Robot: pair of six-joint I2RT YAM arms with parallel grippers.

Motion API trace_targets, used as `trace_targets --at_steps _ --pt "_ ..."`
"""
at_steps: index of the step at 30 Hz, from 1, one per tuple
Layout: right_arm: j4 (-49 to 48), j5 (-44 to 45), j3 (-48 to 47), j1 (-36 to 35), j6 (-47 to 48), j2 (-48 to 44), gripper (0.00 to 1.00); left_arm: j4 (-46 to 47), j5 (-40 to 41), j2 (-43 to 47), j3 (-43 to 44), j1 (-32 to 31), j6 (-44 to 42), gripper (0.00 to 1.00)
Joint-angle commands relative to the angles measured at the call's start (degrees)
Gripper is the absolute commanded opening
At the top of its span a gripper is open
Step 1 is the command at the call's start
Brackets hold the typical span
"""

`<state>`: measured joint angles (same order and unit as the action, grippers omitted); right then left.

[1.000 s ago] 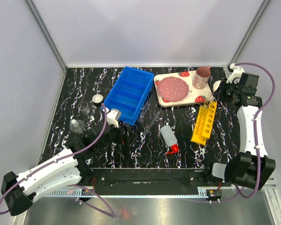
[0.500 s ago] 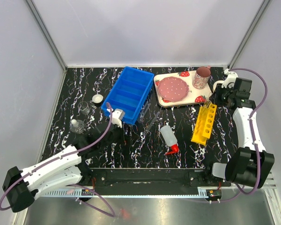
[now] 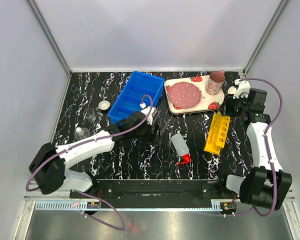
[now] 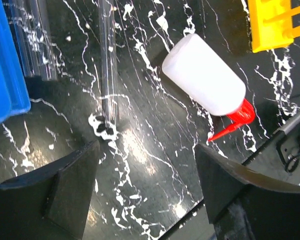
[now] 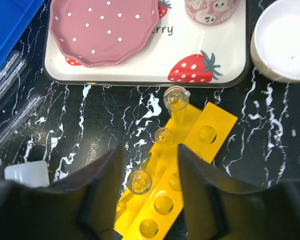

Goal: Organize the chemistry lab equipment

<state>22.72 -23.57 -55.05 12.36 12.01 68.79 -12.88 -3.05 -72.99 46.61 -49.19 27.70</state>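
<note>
Three thin clear tubes stand in the yellow rack (image 5: 210,135). My right gripper (image 5: 150,150) is open around the nearest tube (image 5: 140,181), apart from its rim; from above it (image 3: 232,106) hangs over the rack's (image 3: 218,131) far end. My left gripper (image 4: 146,147) is open with only table between its fingers. It (image 3: 152,124) hovers by the blue bin's near corner, over loose tubes (image 4: 109,65). The squeeze bottle (image 4: 205,80) with its red nozzle (image 4: 235,120) lies just to the right. Two small beakers (image 3: 91,115) and the tiny white dish (image 3: 104,105) sit at the left.
The blue bin (image 3: 132,100) stands at the back centre. The strawberry tray (image 3: 210,97) holds a pink plate and the pink mug (image 3: 216,82). A cream bowl (image 5: 285,40) sits right of the tray. More tubes (image 4: 35,40) lie against the bin.
My left arm has swung right from the left side to the bin's near corner. My right gripper has opened, letting go of the tube in the rack.
</note>
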Motion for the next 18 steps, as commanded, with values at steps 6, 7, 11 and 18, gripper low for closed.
trace_targets --at_steps 6,7,11,18 --pt "3.91 -8.31 -2.34 0.64 6.18 -8.85 0.93 -13.30 2.34 -17.52 18.15 -0.64 -8.36 0.73" --pt "4.52 -9.98 -2.43 1.00 6.18 -9.38 0.97 -14.26 2.95 -20.06 20.34 -0.91 -8.80 0.72" --pt "3.30 -24.82 0.28 4.24 2.60 -11.57 1.00 -19.09 5.76 -26.05 25.89 -2.22 -11.44 0.67" --pt "0.83 -37.85 4.33 5.39 0.56 -13.77 1.00 -25.52 10.08 -35.63 34.07 -3.02 -13.73 0.55"
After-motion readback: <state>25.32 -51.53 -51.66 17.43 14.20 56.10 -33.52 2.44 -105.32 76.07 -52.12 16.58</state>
